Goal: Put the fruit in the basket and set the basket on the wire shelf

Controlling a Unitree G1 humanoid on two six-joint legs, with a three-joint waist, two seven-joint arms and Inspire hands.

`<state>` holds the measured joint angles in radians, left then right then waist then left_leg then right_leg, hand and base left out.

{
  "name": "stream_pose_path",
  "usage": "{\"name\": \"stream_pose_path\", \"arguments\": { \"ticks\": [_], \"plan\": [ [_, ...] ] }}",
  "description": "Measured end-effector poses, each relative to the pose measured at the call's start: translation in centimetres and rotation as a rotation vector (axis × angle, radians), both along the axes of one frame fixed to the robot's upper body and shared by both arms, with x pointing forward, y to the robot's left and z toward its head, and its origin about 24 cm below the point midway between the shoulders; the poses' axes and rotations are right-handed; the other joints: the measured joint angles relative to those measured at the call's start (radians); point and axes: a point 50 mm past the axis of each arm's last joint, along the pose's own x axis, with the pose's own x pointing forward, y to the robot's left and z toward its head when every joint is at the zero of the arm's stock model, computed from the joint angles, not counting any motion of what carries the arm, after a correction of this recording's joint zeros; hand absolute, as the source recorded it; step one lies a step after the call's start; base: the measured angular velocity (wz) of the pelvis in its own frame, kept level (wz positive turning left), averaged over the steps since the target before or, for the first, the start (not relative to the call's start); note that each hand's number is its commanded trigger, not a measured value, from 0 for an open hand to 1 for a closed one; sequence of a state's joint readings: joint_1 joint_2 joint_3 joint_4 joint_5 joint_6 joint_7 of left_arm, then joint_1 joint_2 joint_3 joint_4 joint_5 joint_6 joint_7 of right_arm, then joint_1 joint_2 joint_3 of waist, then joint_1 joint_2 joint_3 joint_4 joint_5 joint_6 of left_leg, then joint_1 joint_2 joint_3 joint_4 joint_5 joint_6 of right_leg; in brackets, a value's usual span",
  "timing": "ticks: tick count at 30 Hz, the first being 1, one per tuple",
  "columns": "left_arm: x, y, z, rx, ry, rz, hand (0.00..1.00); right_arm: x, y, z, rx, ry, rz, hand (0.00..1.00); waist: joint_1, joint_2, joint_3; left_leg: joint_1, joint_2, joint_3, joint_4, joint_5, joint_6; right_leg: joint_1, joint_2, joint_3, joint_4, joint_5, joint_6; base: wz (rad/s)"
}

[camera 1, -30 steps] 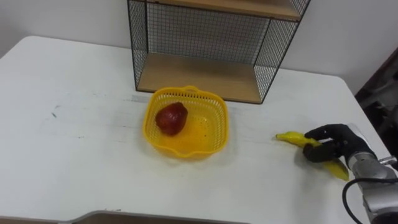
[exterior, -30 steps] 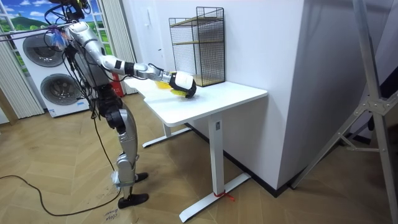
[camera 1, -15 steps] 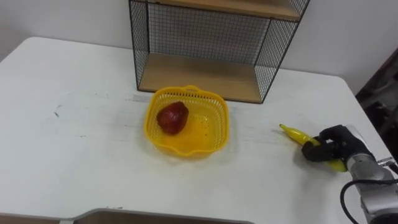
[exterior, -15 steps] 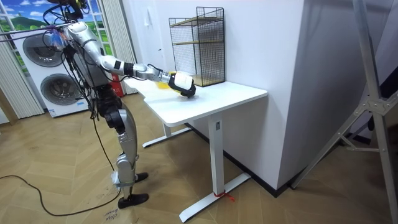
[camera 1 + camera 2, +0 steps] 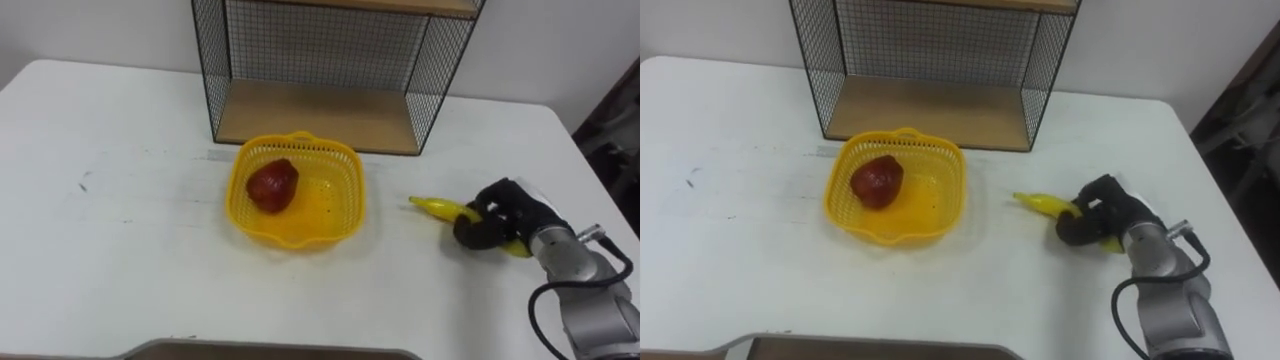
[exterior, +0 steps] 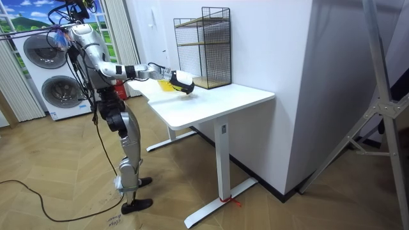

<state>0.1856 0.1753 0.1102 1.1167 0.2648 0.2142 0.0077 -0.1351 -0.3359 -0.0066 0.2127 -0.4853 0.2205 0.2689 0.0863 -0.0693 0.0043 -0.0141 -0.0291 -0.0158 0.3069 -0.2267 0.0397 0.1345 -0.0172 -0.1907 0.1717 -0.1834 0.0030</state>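
A red fruit [image 5: 273, 186] lies in the unshelved basket [image 5: 351, 200]; to its right, the right hand [image 5: 497, 216] curls round the banana [image 5: 432, 207].

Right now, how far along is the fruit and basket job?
Done: the red fruit lies in the basket. In hand: the right hand is curled round the banana, to the right of the basket. Left: the banana has to go in, then the basket, now on the table in front of the shelf, has to go onto it.
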Motion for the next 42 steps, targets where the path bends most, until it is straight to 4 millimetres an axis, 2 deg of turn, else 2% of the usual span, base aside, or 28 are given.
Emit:
{"name": "stream_pose_path", "arguments": {
  "ticks": [5, 7, 11, 15, 25, 32, 42],
  "plan": [
    [0.1, -0.2, -0.1, -0.021, -0.011, -0.019, 0.00, 0.2, 2.3, 2.9, -0.024, -0.108, 0.119, 1.00, 0.005, -0.013, -0.0054, -0.010, 0.001, -0.002, -0.001, 0.000, 0.000, -0.011, 0.001, -0.001, 0.000, 0.000, 0.000, 0.00],
    [0.1, -0.2, -0.1, -0.022, -0.010, -0.020, 0.00, 0.2, 2.7, 3.5, -0.025, -0.128, 0.140, 1.00, 0.007, -0.020, -0.0072, -0.010, 0.001, -0.001, 0.000, 0.000, 0.000, -0.014, 0.000, -0.003, 0.000, 0.000, 0.000, 0.00],
    [0.1, -0.3, -0.1, -0.023, -0.015, -0.024, 0.00, 0.2, 3.6, 5.1, -0.028, -0.185, 0.189, 1.00, 0.022, -0.023, 0.0006, -0.011, 0.000, 0.001, -0.005, 0.000, 0.000, -0.014, 0.000, 0.002, 0.000, 0.000, 0.000, -0.02],
    [0.1, -0.3, -0.1, -0.025, -0.018, -0.025, 0.00, 0.1, 4.3, 6.4, -0.026, -0.226, 0.232, 1.00, 0.031, -0.021, 0.0019, -0.011, 0.000, 0.000, -0.007, 0.000, 0.000, -0.014, 0.001, 0.005, 0.000, 0.000, 0.000, 0.00],
    [0.1, -0.3, -0.1, -0.025, -0.016, -0.026, 0.00, 0.0, 4.9, 7.0, -0.036, -0.249, 0.251, 1.00, 0.032, -0.020, 0.0020, -0.012, 0.000, -0.003, -0.014, 0.002, 0.001, -0.016, 0.001, 0.012, -0.001, 0.000, 0.000, 0.00],
    [0.2, -0.3, -0.1, -0.026, -0.026, -0.030, 0.00, 0.7, 5.5, 8.1, -0.026, -0.288, 0.266, 1.00, 0.032, -0.018, 0.0031, -0.013, 0.000, -0.001, -0.017, 0.002, 0.001, -0.020, 0.001, 0.011, 0.000, 0.000, 0.000, 0.00],
    [0.2, -0.4, -0.1, -0.029, -0.030, -0.032, 0.00, 0.8, 6.5, 7.9, 0.003, -0.290, 0.288, 1.00, 0.043, -0.021, 0.0017, -0.011, 0.000, 0.000, -0.021, 0.002, 0.001, -0.021, 0.001, 0.012, 0.000, 0.000, 0.000, -0.01]
  ]
}}
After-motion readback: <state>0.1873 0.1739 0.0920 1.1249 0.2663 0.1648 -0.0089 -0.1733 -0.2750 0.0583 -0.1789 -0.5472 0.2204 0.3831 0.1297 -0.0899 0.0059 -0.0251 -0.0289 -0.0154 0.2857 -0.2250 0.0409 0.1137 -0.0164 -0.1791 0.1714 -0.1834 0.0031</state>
